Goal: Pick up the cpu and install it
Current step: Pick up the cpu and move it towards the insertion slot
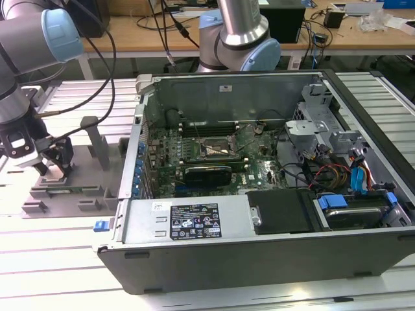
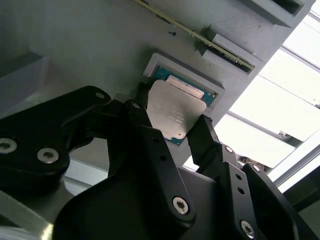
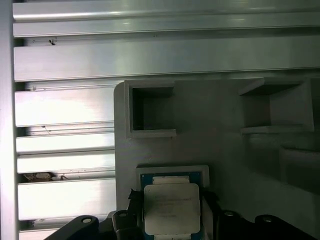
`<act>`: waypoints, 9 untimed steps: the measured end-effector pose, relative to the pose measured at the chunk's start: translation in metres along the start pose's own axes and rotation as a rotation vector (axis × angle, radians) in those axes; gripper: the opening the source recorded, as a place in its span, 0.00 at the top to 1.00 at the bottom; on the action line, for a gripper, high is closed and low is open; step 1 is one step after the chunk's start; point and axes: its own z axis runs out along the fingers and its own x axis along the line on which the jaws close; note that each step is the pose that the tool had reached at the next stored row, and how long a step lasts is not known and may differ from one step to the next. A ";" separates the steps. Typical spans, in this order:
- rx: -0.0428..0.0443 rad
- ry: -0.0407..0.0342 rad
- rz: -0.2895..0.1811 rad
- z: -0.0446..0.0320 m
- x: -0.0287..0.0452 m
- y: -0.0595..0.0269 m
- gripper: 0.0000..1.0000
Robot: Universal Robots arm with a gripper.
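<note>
Fingers (image 2: 143,120) of the gripper (image 2: 175,131) clasp the one cpu (image 2: 175,109) by two opposite edges in its square pocket on the grey fixture (image 1: 83,170), beside the open computer case (image 1: 259,262); the print on its lid is too faint to read.

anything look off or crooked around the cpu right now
Nothing stands out. The cpu lies flat and square in its recess in the grey tray, with the gripper straddling it, and no damage shows on its metal top.
</note>
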 end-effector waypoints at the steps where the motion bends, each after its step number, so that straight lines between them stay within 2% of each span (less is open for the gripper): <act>1: 0.0000 0.0000 0.000 -0.0001 0.0000 0.0000 0.42; 2: 0.0000 0.0000 0.000 -0.0002 0.0000 0.0000 0.42; 3: 0.0001 0.0001 0.000 0.0003 0.0000 -0.0001 0.35; 9: 0.0000 0.0002 0.000 0.0014 0.0001 -0.0001 0.35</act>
